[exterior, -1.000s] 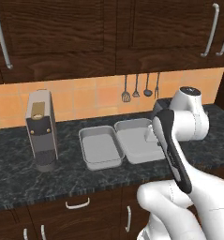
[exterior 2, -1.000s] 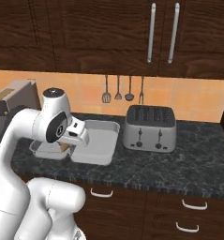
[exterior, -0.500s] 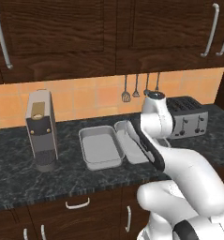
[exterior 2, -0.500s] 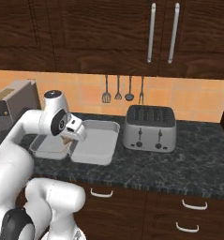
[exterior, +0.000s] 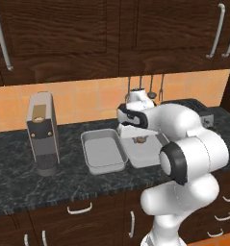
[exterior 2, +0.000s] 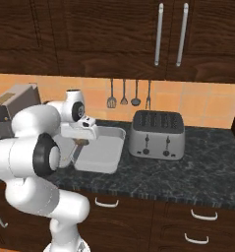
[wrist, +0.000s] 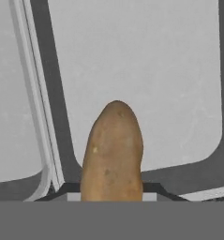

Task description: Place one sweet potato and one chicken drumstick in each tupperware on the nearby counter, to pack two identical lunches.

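The white arm's two-finger gripper [exterior: 141, 140] is pinched on a tan-orange, elongated sweet potato [wrist: 112, 152], held above the right-hand 1 of 2 pale grey-white, shallow rectangular tupperware trays [exterior: 144, 154]. In the hand view the tuber's rounded end points over that tray's bare floor [wrist: 146, 79], with the neighbouring tray's rim at the left edge. The left-hand tray [exterior: 105, 150] lies just beside the first, long sides adjacent, on the dark marbled stone counter [exterior: 20, 180]. A grey upright coffee machine [exterior: 42, 132] stands to the left of the trays; a silver 4-slot toaster [exterior 2: 155, 134] stands to their right.
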Controlling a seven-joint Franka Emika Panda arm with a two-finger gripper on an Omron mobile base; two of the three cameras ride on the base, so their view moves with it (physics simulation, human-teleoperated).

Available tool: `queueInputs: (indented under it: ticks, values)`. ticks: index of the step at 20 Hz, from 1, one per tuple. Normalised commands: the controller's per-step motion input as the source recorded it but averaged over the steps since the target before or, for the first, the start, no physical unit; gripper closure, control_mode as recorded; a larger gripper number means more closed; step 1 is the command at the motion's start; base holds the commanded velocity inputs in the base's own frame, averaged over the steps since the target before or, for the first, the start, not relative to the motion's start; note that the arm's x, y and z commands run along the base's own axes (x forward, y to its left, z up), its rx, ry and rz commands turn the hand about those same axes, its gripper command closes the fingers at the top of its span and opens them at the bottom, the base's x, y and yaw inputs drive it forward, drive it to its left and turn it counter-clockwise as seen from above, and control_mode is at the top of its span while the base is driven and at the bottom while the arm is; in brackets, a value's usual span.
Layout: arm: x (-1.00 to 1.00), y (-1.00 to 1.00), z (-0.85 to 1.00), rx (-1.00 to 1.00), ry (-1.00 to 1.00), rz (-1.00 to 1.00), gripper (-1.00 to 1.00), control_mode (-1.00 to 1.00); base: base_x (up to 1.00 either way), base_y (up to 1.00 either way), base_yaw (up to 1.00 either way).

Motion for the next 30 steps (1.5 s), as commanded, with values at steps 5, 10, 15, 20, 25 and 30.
queueInputs:
  ticks: [5,10,15,20,25,30]
  values:
    - [0.62,-0.06,-0.64,0.02,0.0,0.17,1.0,-1.0,0.0,0.0,0.0]
    - [0.34,-0.16,-0.63,0.06,0.0,0.13,1.0,-1.0,0.0,0.0,0.0]
    - [0.0,-0.16,-0.14,0.05,-0.02,0.06,1.0,-1.0,0.0,0.0,0.0]
    - [0.27,-0.09,-0.04,0.01,-0.04,0.0,1.0,-1.0,0.0,0.0,0.0]
    - [0.1,0.02,-0.55,0.03,0.0,0.04,1.0,-1.0,0.0,0.0,0.0]
    - [-0.02,0.03,-0.49,0.01,-0.01,0.05,1.0,-1.0,0.0,0.0,0.0]
